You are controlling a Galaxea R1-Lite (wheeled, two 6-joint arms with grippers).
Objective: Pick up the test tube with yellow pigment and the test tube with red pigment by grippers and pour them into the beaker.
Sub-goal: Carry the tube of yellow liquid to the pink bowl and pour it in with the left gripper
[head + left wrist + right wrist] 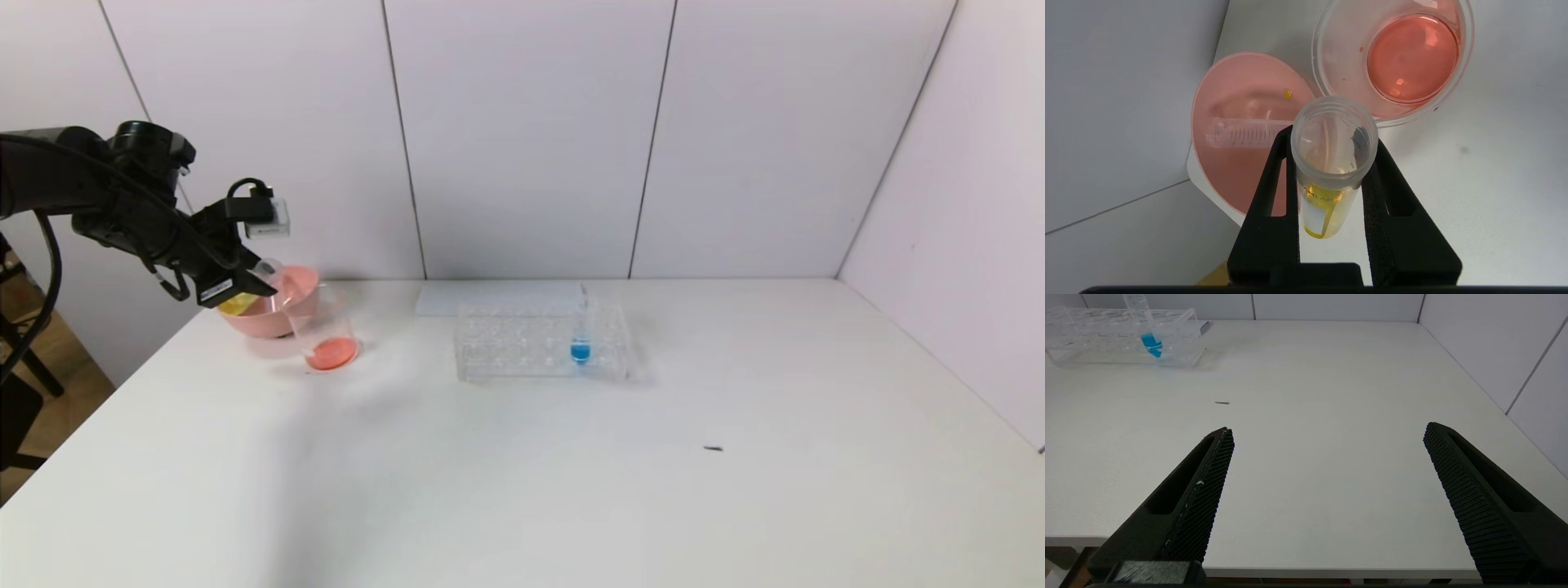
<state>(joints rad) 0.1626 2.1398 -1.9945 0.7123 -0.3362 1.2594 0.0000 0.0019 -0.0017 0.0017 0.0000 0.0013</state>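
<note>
My left gripper (245, 282) is shut on the test tube with yellow pigment (1331, 163), at the table's far left. It also shows in the left wrist view (1331, 139). The tube (245, 300) is tilted, its open mouth toward the beaker, with yellow liquid in its round end. The beaker (326, 331) stands just past the mouth and holds a shallow pool of red-orange liquid (1412, 57). No tube holding red liquid shows. An empty graduated clear tube (1241, 132) lies in the pink bowl (1237, 183). My right gripper (1327, 428) is open and empty over the table's front edge.
The pink bowl (277, 306) touches the beaker's left side near the back wall. A clear tube rack (522, 343) at mid-table holds one blue-liquid tube (580, 335). A small dark speck (713, 448) lies on the white table (571, 490).
</note>
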